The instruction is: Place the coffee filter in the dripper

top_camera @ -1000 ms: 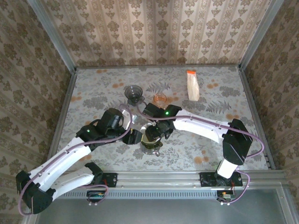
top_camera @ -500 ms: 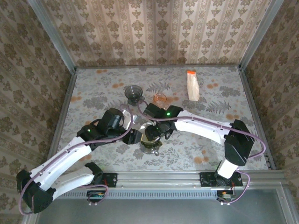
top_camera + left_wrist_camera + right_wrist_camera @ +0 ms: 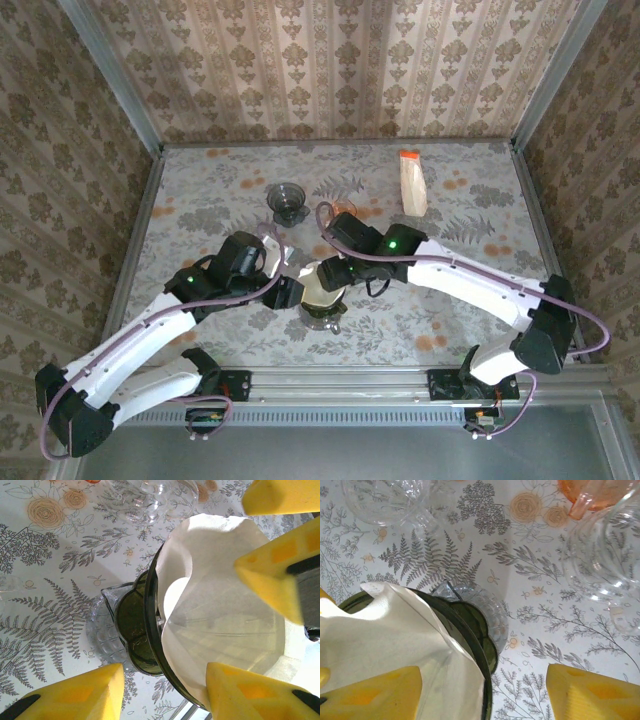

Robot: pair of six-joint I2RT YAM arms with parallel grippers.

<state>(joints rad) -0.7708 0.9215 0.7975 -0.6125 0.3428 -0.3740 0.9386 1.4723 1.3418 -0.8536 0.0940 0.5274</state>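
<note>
The white coffee filter sits opened inside the dark green dripper, which stands on a glass server near the table's front middle. In the left wrist view the filter lines the dripper, one edge folded up. My left gripper is half open and straddles the dripper's rim, one finger clear of the outside, the other over the filter. My right gripper is open wider. Its left finger lies over the filter and its right finger hangs well outside the dripper. From above, both grippers flank the dripper.
A clear glass cup and a small orange dish stand behind the dripper. A filter pack with an orange top lies at the back right. Another clear glass piece sits close to my right gripper.
My right arm has swung to the right and its gripper has drawn back off the dripper's top, so the white filter now shows from above. The left arm has hardly moved.
</note>
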